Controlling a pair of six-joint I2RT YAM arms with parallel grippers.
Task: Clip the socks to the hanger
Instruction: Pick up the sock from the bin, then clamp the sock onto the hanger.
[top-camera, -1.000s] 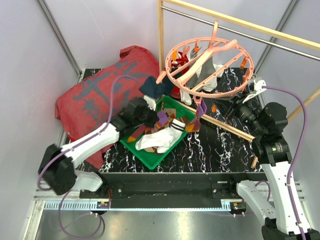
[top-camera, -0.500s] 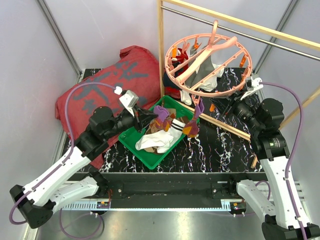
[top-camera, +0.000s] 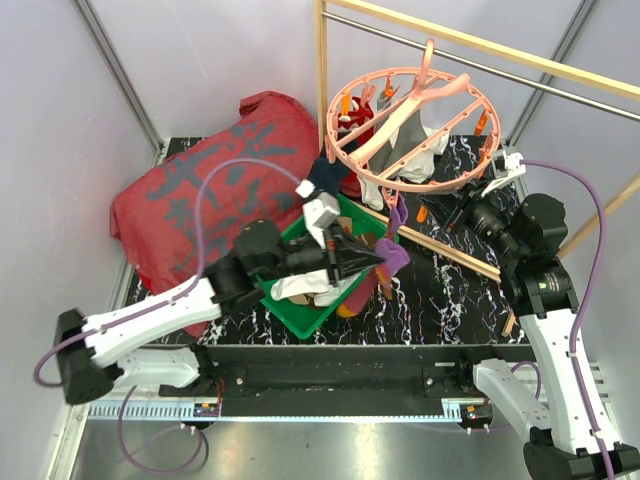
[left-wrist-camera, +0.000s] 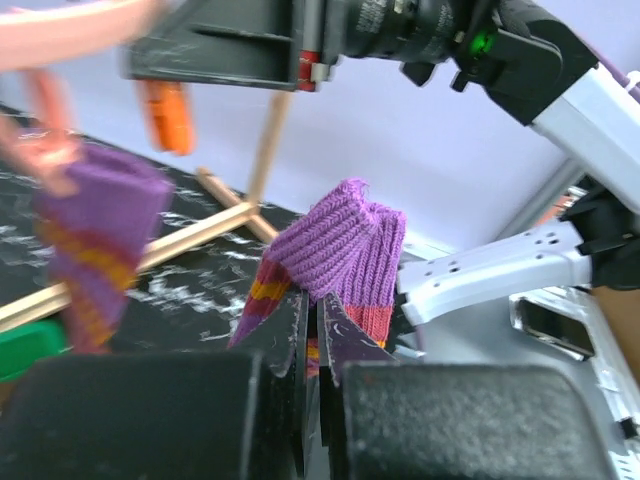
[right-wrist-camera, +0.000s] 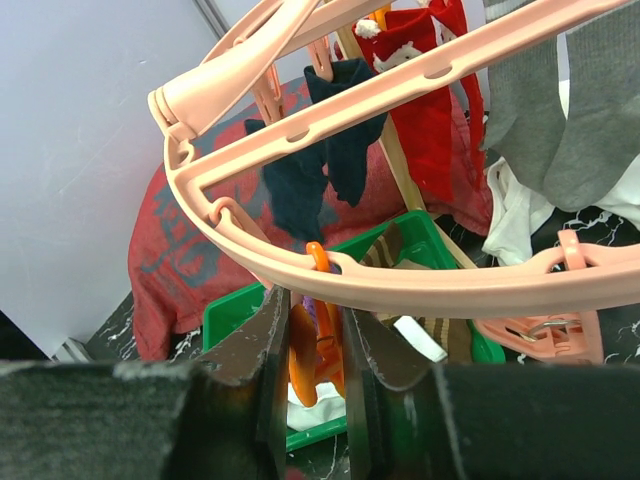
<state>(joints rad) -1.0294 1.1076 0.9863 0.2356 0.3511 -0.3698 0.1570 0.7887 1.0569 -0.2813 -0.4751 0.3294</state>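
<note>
held sock: purple-orange striped sock (left-wrist-camera: 335, 250) is pinched at the tip of the left gripper (left-wrist-camera: 318, 320), raised over the right end of the green tray (top-camera: 285, 312), just under the near rim of the hanger (right-wrist-camera: 430, 285).
sock axis: roughly upright. The purple ribbed end is bunched on top and points up. The striped part runs down behind the fingers.
left claw: clamped tight on the held sock.
right claw: right gripper (right-wrist-camera: 310, 335) is set narrow and pressed on an orange clip (right-wrist-camera: 303, 355) hanging from the near rim.
hanger: hooked on the rail (top-camera: 540, 82). The ring is tilted, with the near-left edge lower.
already clipped: second purple striped sock (left-wrist-camera: 95, 240) hangs on the near rim, just beside the held one. Dark navy socks (right-wrist-camera: 320, 150), red sock (right-wrist-camera: 425, 100) and grey sock (right-wrist-camera: 560, 120) hang farther round.
tray: more socks are left inside.
change, left: half a second back the gripper was over the tray's left part, with the sock low by the pile. A second back it was down in the tray. It has since been swung right and lifted.
change, right: arm barely moved. The ring is tipped slightly differently.
</note>
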